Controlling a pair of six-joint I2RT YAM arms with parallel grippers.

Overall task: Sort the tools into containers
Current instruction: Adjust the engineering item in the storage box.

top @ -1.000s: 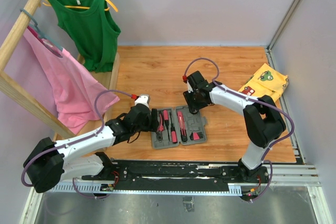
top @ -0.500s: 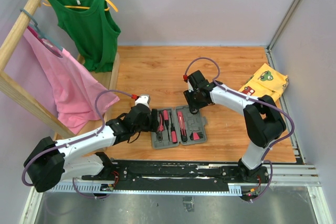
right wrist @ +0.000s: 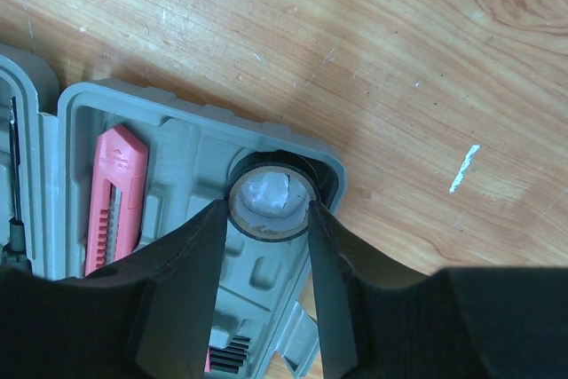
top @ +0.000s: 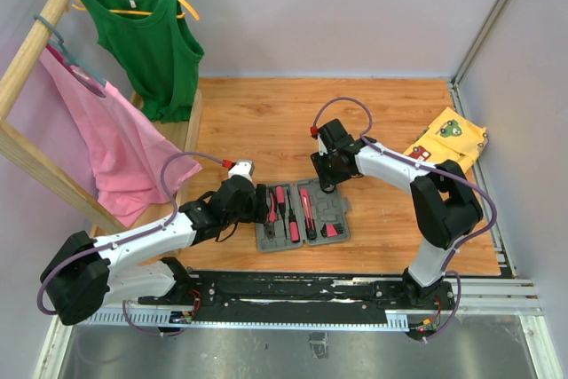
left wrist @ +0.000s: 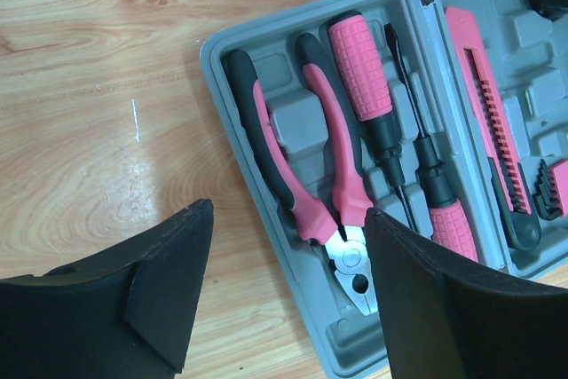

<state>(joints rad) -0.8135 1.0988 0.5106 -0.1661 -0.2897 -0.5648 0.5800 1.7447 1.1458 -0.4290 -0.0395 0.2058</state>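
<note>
Nearest me, my left gripper (left wrist: 286, 219) hangs wide open and empty over the left edge of the flat grey hinged tool case (left wrist: 211, 42). Below it the pink-and-black-handled pliers (left wrist: 277, 161) lie in their slot. At the case's far corner my right gripper (right wrist: 264, 209) is closed across the round black disc with a whitish centre (right wrist: 269, 194), which sits in its round recess. I judge the disc light, stiff and smooth-rimmed, so a grip across its width suits it. The fingers hide whether it is fully seated.
</note>
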